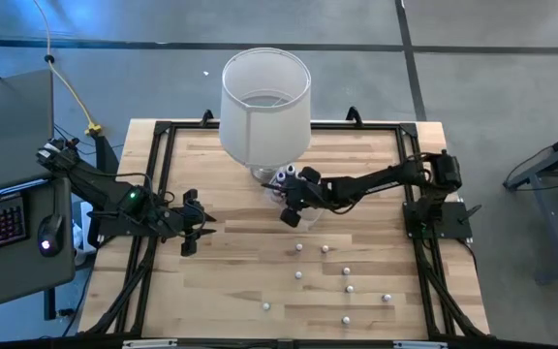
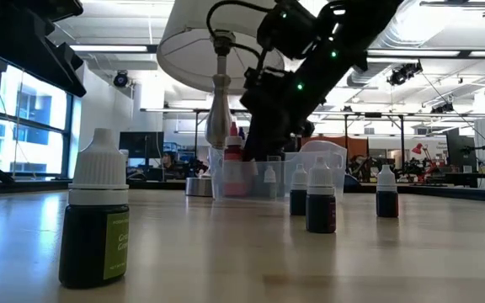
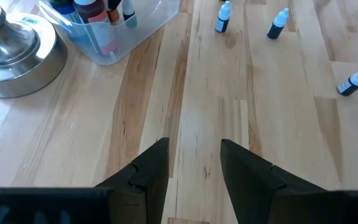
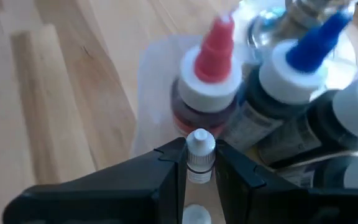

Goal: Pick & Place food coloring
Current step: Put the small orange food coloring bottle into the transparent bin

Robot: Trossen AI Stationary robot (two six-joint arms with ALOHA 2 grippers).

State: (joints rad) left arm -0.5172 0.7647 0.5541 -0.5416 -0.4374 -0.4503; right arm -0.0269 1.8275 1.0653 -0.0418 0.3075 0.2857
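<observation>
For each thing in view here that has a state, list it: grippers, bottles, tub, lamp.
Right gripper: shut on a small white-capped food coloring bottle, over the clear plastic tub.
Left gripper: open, empty, above bare wood.
Clear plastic tub: open-topped, holding several upright bottles.
Loose white-capped food coloring bottles: upright, scattered on the wooden table, apart.
White lampshade lamp: upright beside the tub.

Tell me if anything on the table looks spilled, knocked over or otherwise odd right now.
Nothing looks spilled or damaged. The loose food coloring bottles stand scattered across the table, and those the low view shows are upright. The right gripper holds one small bottle over the clear tub. The left gripper waits open, holding nothing.
</observation>
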